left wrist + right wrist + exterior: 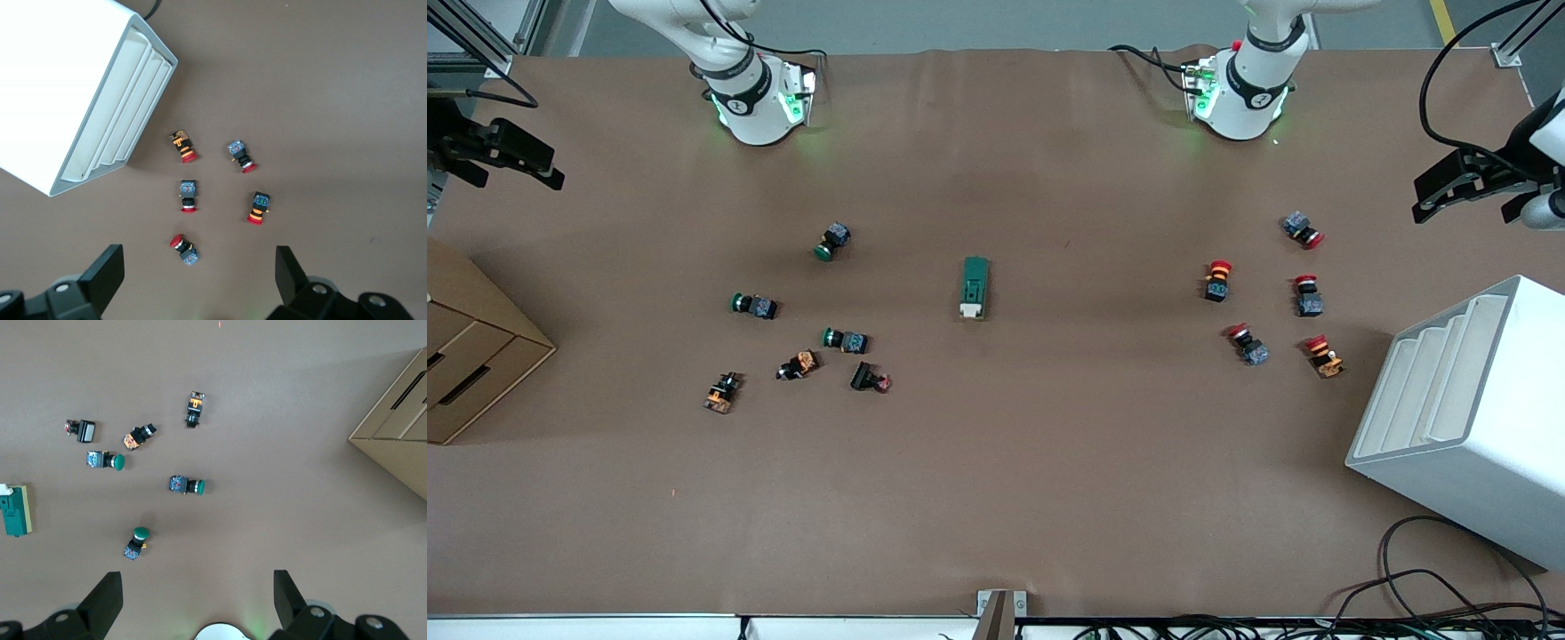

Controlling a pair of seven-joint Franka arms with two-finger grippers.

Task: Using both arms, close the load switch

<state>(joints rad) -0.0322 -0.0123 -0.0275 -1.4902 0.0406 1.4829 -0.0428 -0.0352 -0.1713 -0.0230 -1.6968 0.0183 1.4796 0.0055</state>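
Note:
The load switch [975, 286] is a dark-green block with a white end piece. It lies flat in the middle of the table, and its edge shows in the right wrist view [15, 510]. My left gripper [1463, 209] hangs high over the left arm's end of the table, open and holding nothing [200, 273]. Below it lie red push-buttons. My right gripper [516, 173] hangs high over the right arm's end, open and holding nothing [198, 597]. Both grippers are well away from the switch.
Several red push-buttons [1218, 280] lie scattered toward the left arm's end, beside a white slotted rack [1467, 418]. Green and orange push-buttons [845, 340] lie toward the right arm's end, where a cardboard box [471, 356] stands at the table's edge.

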